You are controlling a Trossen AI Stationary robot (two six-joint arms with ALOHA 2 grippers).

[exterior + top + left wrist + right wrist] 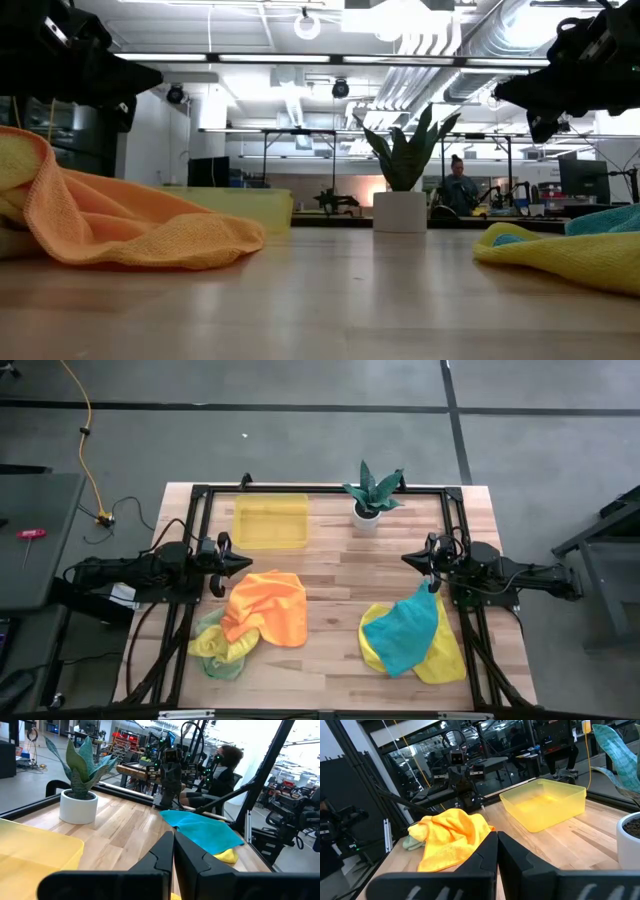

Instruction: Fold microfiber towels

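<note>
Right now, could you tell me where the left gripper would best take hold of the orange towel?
Probably the orange towel's loose lower-right corner, coming down from above. That corner lies flat on bare table, clear of the yellow towel and green towel bunched under its other side. The left gripper, shut, sits just beyond the towel's far edge, so the reach looks short.

Grey concrete floor (320,445) surrounds the wooden table (330,575), a yellow cable (88,435) trailing at ten o'clock, while bright ceiling lights (300,60) and ducts (440,50) hang overhead.
</note>
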